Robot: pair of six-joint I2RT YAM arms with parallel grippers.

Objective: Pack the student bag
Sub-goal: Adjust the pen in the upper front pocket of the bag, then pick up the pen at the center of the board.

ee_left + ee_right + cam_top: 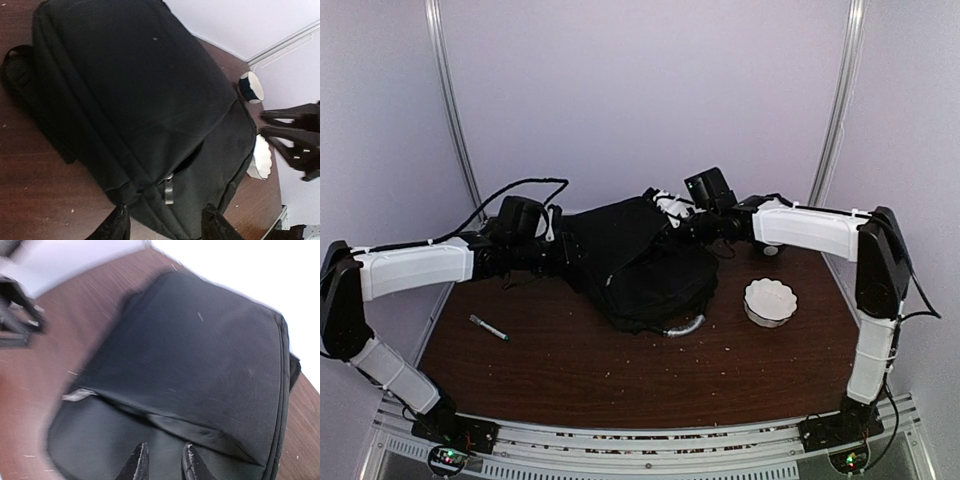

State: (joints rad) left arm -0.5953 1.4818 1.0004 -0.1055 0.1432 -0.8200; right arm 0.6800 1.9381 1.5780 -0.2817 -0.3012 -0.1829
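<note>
The student bag [640,265] is a large black backpack lying flat in the middle of the table, with its grey-silver handle [685,327] at the near edge. My left gripper [560,245] is at the bag's left side. In the left wrist view it [165,227] is half open, its fingers straddling the bag's edge [150,100] near a zipper pull [169,188]. My right gripper [685,225] is at the bag's far right. In the right wrist view it [164,462] hovers just over the bag's fabric [200,365] with its jaws a little apart and empty.
A white scalloped bowl [770,300] stands right of the bag and also shows in the left wrist view [262,157]. A small dark cup [251,86] stands beyond it. A pen [488,327] lies on the brown table [570,370] at the left front.
</note>
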